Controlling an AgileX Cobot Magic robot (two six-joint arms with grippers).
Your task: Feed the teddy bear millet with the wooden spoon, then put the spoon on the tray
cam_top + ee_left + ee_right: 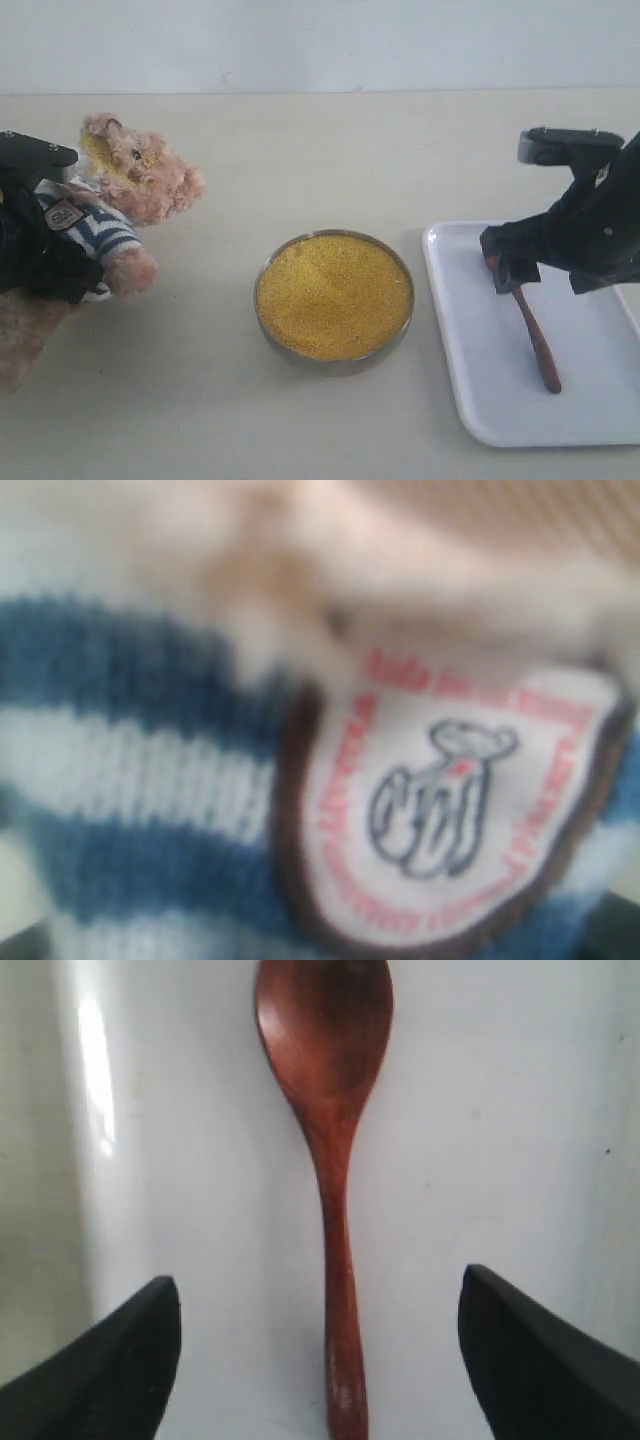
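The teddy bear [140, 180] leans tilted at the far left, yellow grains stuck to its muzzle. My left gripper [55, 265] is clamped round its striped body. The left wrist view is filled by the shirt and chest badge [450, 810], and only the fingertips show at the bottom corners. The millet [335, 295] fills the round metal bowl [335, 366] at the centre. The wooden spoon [535, 340] lies flat on the white tray [470, 385] at the right. My right gripper [510, 272] hovers open just above the spoon's bowl end. In its wrist view the fingers [120, 1360] stand well apart on either side of the handle [338, 1290], not touching it.
A beige tabletop [330, 160] runs back to a pale wall. The tray's rim [85, 1160] shows beside the spoon in the right wrist view. The tray lies close to the right of the metal bowl.
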